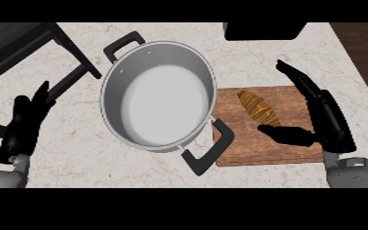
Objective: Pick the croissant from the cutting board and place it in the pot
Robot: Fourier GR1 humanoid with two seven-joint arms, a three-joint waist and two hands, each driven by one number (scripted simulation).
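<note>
**Croissant still on the board as right hand closes in**

Right-hand fingers (305, 85) stretch long and straight along the far side of the croissant (258, 108), while the thumb juts toward the pastry's near tip; nothing is held, and whether the thumb touches the pastry cannot be told. From those fingers outward, the right hand (327, 122) brackets the croissant, which lies on the cutting board (248, 153), in its upper middle, pointing away from the robot. By this showing the pick is not yet made: the grasp, the lift and the carry to the pot (158, 102) all remain.

Just left of the board stands the pot, steel and holding nothing, its near black handle (208, 148) overlapping the board's left edge. That handle and the pot's rim sit between croissant and pot bottom, so a carry would likely need to rise over both. Room is tight on the right, where the worktop (72, 151) ends close behind the hand. Beyond the board a dark block (265, 30) sits at the worktop's back. At the left edge the left hand (25, 122) rests open, fingers up, well apart from the pot.
</note>
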